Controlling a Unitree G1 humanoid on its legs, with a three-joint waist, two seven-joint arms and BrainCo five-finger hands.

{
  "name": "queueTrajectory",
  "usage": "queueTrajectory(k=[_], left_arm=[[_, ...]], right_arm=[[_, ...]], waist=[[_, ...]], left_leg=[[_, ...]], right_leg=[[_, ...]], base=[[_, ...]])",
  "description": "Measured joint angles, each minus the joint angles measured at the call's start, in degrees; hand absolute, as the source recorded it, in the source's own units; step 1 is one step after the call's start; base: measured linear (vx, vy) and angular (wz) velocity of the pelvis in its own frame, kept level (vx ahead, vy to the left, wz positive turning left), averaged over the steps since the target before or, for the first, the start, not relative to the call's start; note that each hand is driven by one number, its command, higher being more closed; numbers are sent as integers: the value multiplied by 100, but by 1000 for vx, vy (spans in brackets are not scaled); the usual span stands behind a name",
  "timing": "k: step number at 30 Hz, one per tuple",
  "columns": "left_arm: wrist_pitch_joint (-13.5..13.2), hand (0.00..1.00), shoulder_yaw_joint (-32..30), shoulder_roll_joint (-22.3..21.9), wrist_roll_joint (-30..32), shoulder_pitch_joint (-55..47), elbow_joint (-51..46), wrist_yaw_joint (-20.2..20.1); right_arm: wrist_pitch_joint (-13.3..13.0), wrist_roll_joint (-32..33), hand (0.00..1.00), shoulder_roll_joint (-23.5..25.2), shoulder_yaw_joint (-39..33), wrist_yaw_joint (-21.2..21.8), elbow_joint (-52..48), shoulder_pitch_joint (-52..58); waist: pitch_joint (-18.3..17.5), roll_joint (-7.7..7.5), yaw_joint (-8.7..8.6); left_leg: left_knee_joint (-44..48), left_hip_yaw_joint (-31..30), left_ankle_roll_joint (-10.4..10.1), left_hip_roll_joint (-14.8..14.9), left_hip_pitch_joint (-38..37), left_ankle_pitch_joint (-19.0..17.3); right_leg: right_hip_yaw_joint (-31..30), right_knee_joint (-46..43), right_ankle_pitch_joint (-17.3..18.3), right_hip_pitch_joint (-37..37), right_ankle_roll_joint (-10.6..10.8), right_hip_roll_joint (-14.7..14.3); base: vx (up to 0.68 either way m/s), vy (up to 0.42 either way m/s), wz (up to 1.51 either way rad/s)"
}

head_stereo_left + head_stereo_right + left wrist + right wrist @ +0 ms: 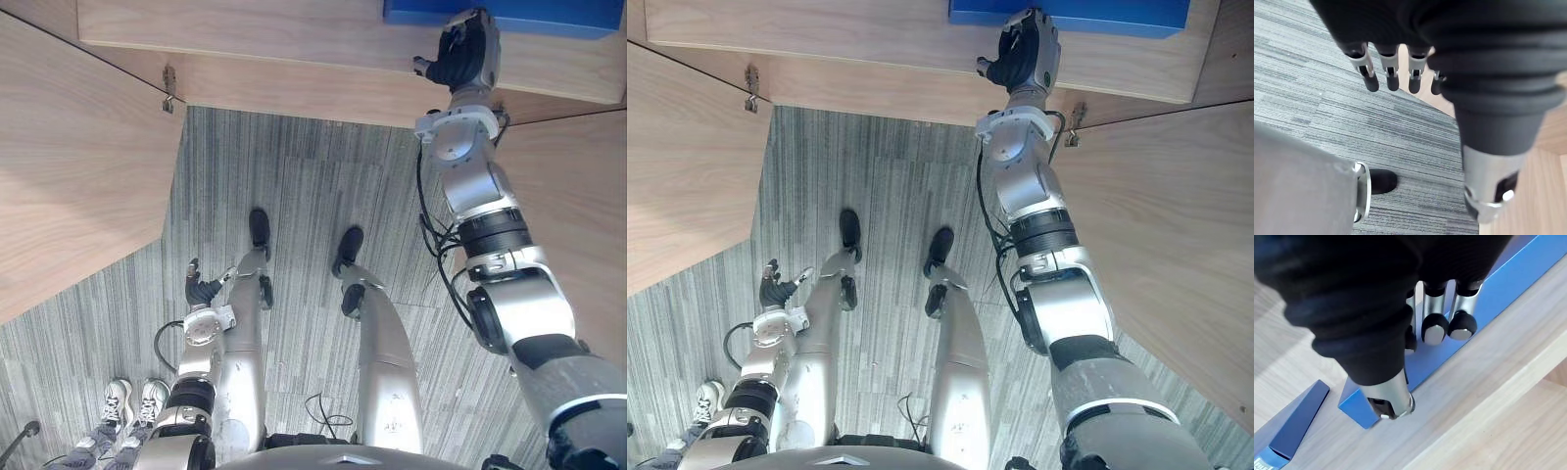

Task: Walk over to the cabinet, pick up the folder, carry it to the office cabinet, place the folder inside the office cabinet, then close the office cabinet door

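**Desk:** Where's the folder right now?

**Operator:** I've got the folder lying flat on the cabinet's wooden shelf. It's blue, at the far edge of my head views. Its long axis runs left to right, parallel to the shelf's front edge, with one end pointing to each side.

**Desk:** And the right hand?

**Operator:** My right hand is up on it, arm stretched forward. In the right wrist view the fingers lie over the folder's blue face and the thumb comes down by its near corner. I don't call that a clasp on the folder.

**Desk:** Is it lifted?

**Operator:** No. The folder looks down on the wood along its length.

**Desk:** Anything beside it?

**Operator:** A darker blue flat item lies on the same shelf near the folder's end, apart from it and angled to it.

**Desk:** Doors?

**Operator:** Both stand open: the left door and the right door, with grey carpet between them.

**Desk:** Left hand?

**Operator:** My left hand hangs low at my side, fingers straight and loose, holding nothing. A person's shoes stand on the carpet to my lower left.
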State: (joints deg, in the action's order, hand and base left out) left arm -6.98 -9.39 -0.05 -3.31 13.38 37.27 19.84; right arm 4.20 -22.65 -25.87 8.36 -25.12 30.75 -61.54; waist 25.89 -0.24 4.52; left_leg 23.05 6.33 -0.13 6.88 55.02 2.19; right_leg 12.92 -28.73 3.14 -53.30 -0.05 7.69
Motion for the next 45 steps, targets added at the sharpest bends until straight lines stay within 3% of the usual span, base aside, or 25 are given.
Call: queueTrajectory(k=[22, 32, 45], left_arm=[[-216, 0, 128, 30, -168, 21, -132, 153], [-224, 0, 231, -5, -394, 6, -250, 225], [-283, 0, 219, -105, -665, 6, -269, 222]], right_arm=[[-15, 550, 100, -623, 502, -12, 1810, -1598], [-69, 1484, 100, -1083, 750, -137, 2044, -2449], [-418, 2747, 100, -1068, 676, -173, 1943, -2801]], waist=[[-4, 9, -21], [-3, 11, 4], [1, 27, 21]], left_leg=[[-62, 12, -7, -77, 360, 141], [-357, 4, -9, -155, 419, 339], [-500, -3, -43, -177, 376, 448]], right_leg=[[-15, -207, 10, -481, -16, 103], [18, -182, -3, -641, -25, 164], [38, -191, -13, -653, -42, 181]], base=[[3, -9, 2], [-13, -33, 5], [-13, -41, 2]])
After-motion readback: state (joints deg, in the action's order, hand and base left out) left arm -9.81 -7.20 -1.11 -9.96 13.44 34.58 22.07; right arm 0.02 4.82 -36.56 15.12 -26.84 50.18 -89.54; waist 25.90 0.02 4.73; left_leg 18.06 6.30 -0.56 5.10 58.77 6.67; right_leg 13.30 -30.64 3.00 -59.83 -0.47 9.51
